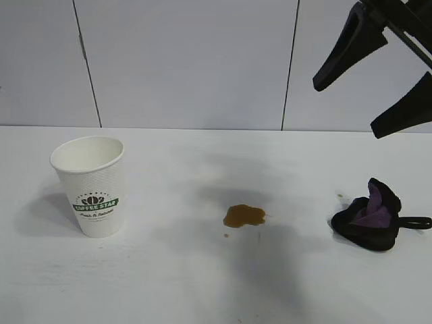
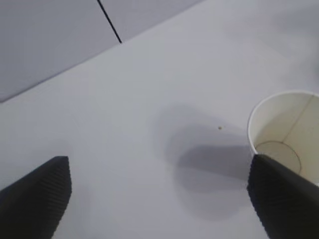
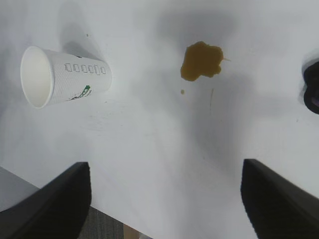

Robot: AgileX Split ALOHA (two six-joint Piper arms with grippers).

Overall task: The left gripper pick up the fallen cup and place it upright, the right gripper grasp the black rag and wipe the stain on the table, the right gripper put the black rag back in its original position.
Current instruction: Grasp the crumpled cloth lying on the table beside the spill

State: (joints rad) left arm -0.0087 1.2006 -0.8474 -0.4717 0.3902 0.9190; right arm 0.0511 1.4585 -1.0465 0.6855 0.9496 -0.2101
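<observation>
- Right gripper [image 1: 378, 88] cut off by the exterior view's top and right edges; only two spread fingers and a bit of mount visible.
- Loop of the black rag [image 1: 370, 214] running up to the right edge there; in the right wrist view, rag [image 3: 312, 87] reduced to a blurred dark sliver at the edge.
- Cup [image 2: 286, 137] partly cut by the left wrist picture's edge, partly behind a finger.
- Small print under the cup's green banner illegible.
- Left gripper [image 2: 159, 194] shown only as two fingertips.

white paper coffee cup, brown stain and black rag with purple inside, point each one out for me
white paper coffee cup [image 1: 94, 192], exterior view, on its textured side wall
brown stain [image 1: 244, 216], exterior view, middle of the blotch
black rag [image 1: 368, 223], exterior view, on its black outer fold
</observation>
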